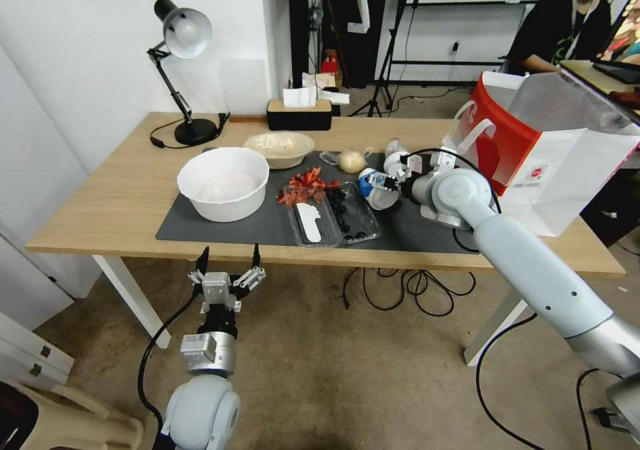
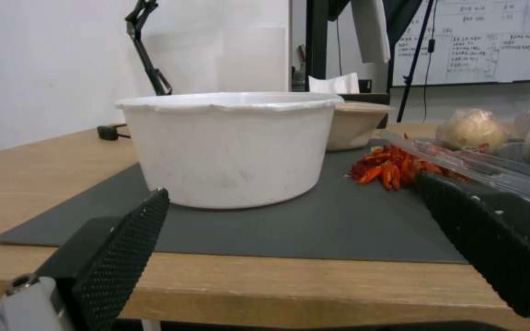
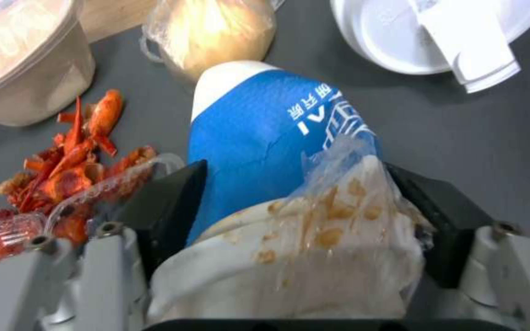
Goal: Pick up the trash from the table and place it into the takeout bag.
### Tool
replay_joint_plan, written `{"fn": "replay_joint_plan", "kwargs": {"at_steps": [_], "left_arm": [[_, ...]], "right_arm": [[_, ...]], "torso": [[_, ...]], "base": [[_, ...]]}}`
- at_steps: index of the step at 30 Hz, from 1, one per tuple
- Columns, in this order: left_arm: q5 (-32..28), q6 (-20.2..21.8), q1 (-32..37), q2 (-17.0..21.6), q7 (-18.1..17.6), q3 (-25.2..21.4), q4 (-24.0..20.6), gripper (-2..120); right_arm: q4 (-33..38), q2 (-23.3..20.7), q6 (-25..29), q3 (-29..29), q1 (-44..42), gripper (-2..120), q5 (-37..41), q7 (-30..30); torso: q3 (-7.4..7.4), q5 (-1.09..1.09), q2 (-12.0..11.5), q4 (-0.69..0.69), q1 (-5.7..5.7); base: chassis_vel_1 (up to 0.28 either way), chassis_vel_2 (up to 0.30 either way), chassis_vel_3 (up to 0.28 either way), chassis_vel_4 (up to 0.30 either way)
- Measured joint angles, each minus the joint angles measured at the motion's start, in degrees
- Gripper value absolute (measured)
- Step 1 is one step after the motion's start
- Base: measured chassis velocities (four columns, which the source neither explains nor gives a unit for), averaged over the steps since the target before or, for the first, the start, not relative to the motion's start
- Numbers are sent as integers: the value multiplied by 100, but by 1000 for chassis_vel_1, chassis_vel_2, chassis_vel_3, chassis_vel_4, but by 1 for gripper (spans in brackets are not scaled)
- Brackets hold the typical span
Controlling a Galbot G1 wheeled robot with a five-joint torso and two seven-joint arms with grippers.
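Grey mat (image 1: 267,220): right gripper (image 3: 290,202) around blue-and-white cup (image 3: 265,138)

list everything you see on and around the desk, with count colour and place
desk: 1, light wood, white legs, centre
mat: 1, dark grey, on desk
big bowl: 1, white, on mat's left part
shallow bowl: 1, beige, behind big bowl
red scraps: 1 pile, red-orange, mid mat
berry tray: 1, clear, black berries, beside the scraps
bag with lump: 1, clear with beige lump, back of mat
lidded cup: 1, clear with white lid, back right of mat
blue cup: 1, blue and white, on its side in right hand
takeout bag: 1, red and white, desk's right end
lamp: 1, black, back left
tissue box: 1, dark, back centre
left hand: open, below desk's front edge
right hand: closing on blue cup
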Motion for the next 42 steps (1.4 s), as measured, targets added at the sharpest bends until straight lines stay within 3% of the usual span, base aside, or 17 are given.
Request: {"fn": "replay_joint_plan", "kwargs": {"at_steps": [7, 24, 33, 42], "left_arm": [[1, -5, -33, -14, -2, 36, 32, 100], [22, -5, -32, -16, -4, 76, 35, 100], [25, 1, -20, 2, -7, 127, -11, 100], [26, 21, 1, 42, -10, 138, -70, 100]], "right_arm": [[36, -85, 6, 35, -55, 54, -63, -69], [471, -384, 40, 259, -216, 50, -277, -289], [1436, -841, 137, 540, -413, 50, -322, -499], [3330, -1403, 375, 1013, -526, 47, -26, -954]], "torso": [[0, 1, 0, 1, 0], [2, 1, 0, 0, 0], [1, 1, 0, 0, 0], [0, 1, 0, 1, 0]], "base": [[0, 0, 0, 0], [0, 0, 0, 0], [0, 0, 0, 0], [0, 0, 0, 0]]}}
